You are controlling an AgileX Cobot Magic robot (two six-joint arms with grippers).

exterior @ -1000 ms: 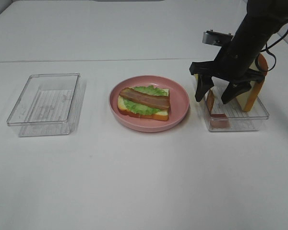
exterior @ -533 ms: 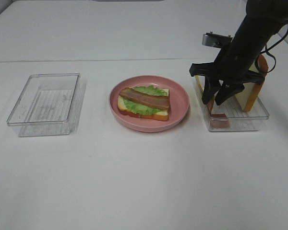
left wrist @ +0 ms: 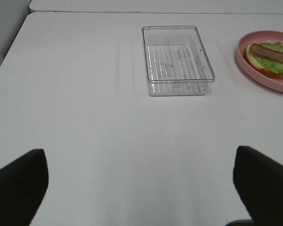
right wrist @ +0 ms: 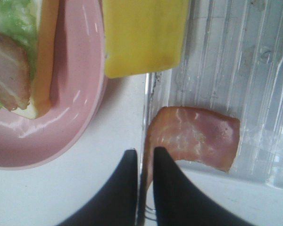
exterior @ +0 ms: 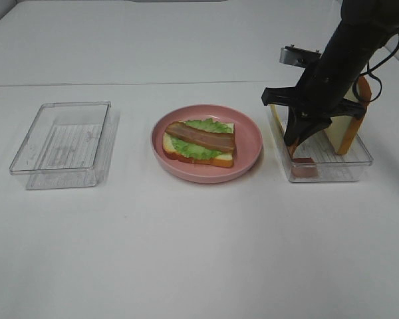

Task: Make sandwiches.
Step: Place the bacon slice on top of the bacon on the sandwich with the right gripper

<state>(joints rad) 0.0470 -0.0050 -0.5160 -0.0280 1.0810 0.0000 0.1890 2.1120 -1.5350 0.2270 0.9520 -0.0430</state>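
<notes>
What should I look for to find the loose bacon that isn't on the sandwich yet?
Find the pink plate mid-table, then the clear tray to its right. The bacon strip sits at that tray's near end, under the black right gripper. It is pinkish-brown, unlike the yellow cheese and crusted bread beside it.

We see a round pink plate [exterior: 251, 136] at the middle of the white table [exterior: 199, 252]. Well apart on its left lies a clear plastic tray [exterior: 53, 178] with a ribbed floor, its long side running near to far. A second clear tray [exterior: 339, 171] sits just beside the plate's right rim.
</notes>
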